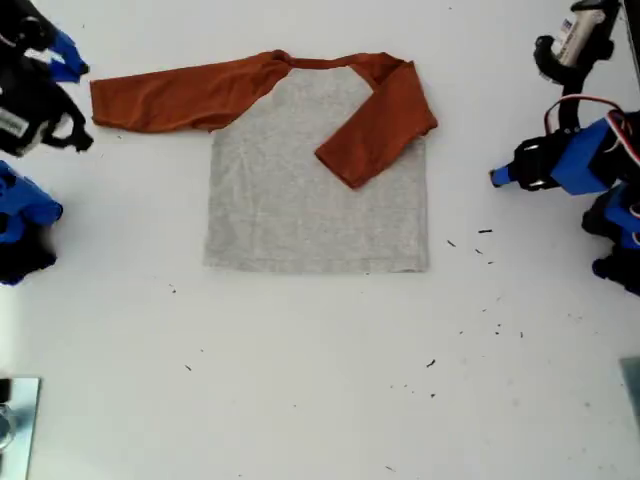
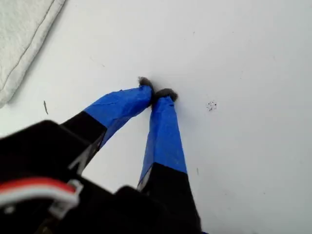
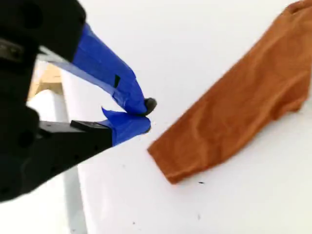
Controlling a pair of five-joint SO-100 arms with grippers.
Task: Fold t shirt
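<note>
The t shirt point(image 1: 300, 200) lies flat on the white table, grey body toward the front. One rust-orange sleeve point(image 1: 165, 97) stretches out to the exterior view's left. The other sleeve point(image 1: 382, 125) is folded in across the chest. My first gripper point(image 1: 497, 177) is at the exterior view's right, shut and empty, a little off the shirt's side edge; its taped fingertips point(image 2: 165, 95) meet over bare table beside the grey cloth point(image 2: 19, 34). My second gripper point(image 1: 70, 60) sits at the exterior view's upper left, shut point(image 3: 146, 114), just short of the outstretched sleeve's cuff point(image 3: 170, 156).
Small dark specks point(image 1: 485, 232) dot the table to the exterior view's right of the shirt. A metal plate point(image 1: 15, 420) sits at the exterior view's lower left corner. The table's edge point(image 3: 73, 195) runs close behind my second gripper.
</note>
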